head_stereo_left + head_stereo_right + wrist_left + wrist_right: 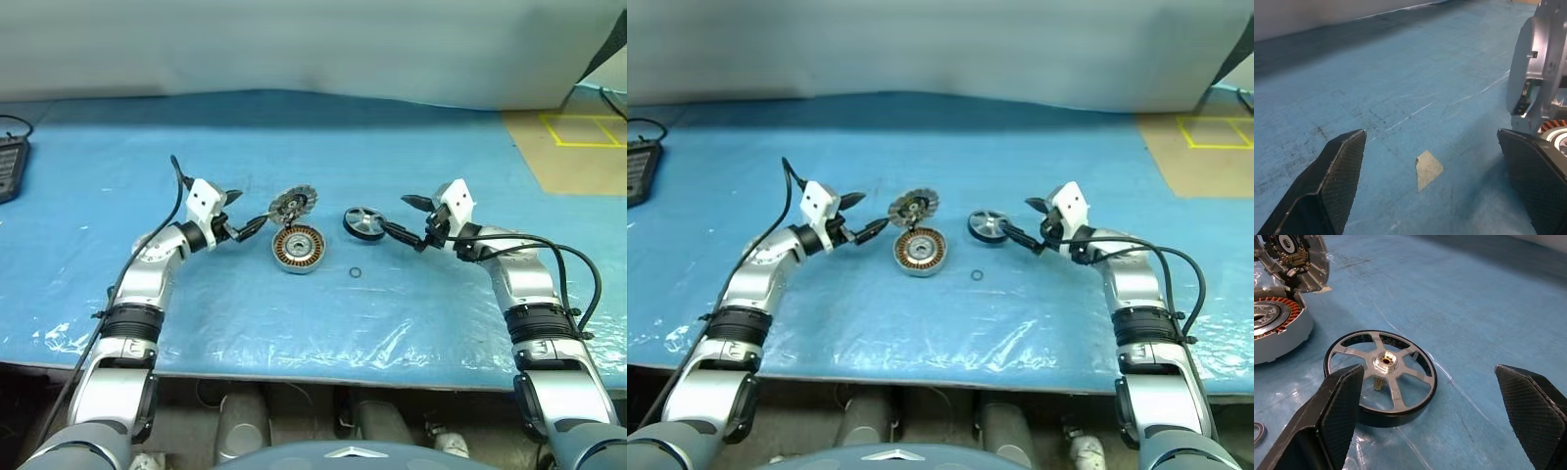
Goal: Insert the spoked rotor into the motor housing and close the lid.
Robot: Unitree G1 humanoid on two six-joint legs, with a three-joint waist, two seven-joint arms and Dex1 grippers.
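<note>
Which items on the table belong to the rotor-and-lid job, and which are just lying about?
Job: spoked rotor; motor housing; lid, propped tilted at the housing's far edge.
Lying about: small loose ring; dark device at the table's left edge; tape scrap.

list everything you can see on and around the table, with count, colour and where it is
motor housing: 1, silvery-grey with copper-orange windings, flat on the blue table cover near the middle
lid: 1, silvery-grey with toothed face and dark centre, tilted up against the far edge of the housing
spoked rotor: 1, black rim with silver spokes, to the right of the housing, apart from it
small ring: 1, dark, loose on the cover in front of the rotor
table cover: 1, blue, over the whole table
tape scrap: 1, beige, stuck on the cover
dark device: 1, black, far left edge
yellow marking: 1, far right
left end effector: 1, black fingers, open, beside the lid
right end effector: 1, black fingers, open, beside the rotor
</note>
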